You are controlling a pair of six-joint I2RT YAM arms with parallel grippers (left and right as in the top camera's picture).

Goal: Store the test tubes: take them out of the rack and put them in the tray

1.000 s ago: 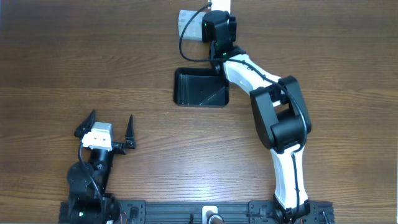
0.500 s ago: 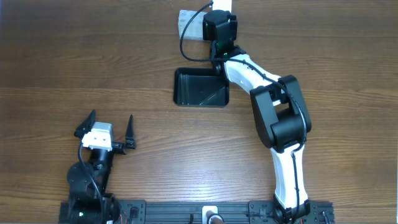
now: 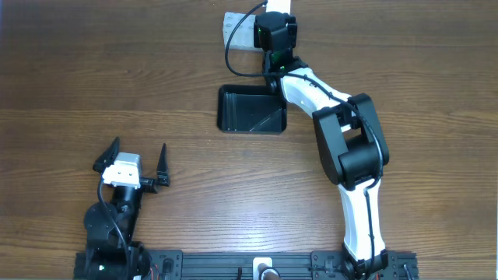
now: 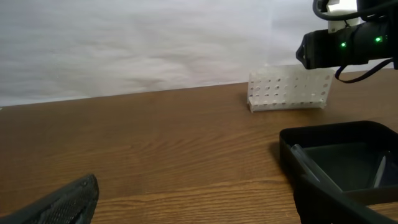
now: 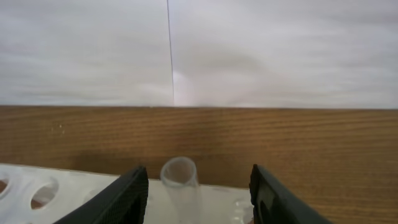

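Clear test tube point(image 5: 180, 180) is standing upright in a hole of the white rack point(image 5: 37, 186), which is sitting at the far edge of the worktop point(image 3: 93, 78), about midway along it. The right gripper point(image 5: 199, 190) is hanging over the rack with its fingers point(image 5: 127, 196) half open, one on each side of the tube and gripping nothing; the tube is lying nearer one finger than the other. The black tray point(image 3: 224, 117) is resting just nearer than the rack.

The left gripper point(image 3: 140, 145) is waiting toward the near left corner, fingers wide apart and empty.

Risks, as judged from this pose:
- Because the tube is sitting off-centre, the closing fingers may be pushing it sideways before both are touching it, tilting it in its hole.
- A smooth wall may be slipping through a light grip.
- A pull that is not straight up may be dragging the light rack along, or tipping it.

Hard to make out:
- The tube's lower part is being cut off by the rack.
- How many other holes are holding tubes cannot be told, the arm covering part of the rack from above.
- Pale streaks in the tray may be tubes lying there.
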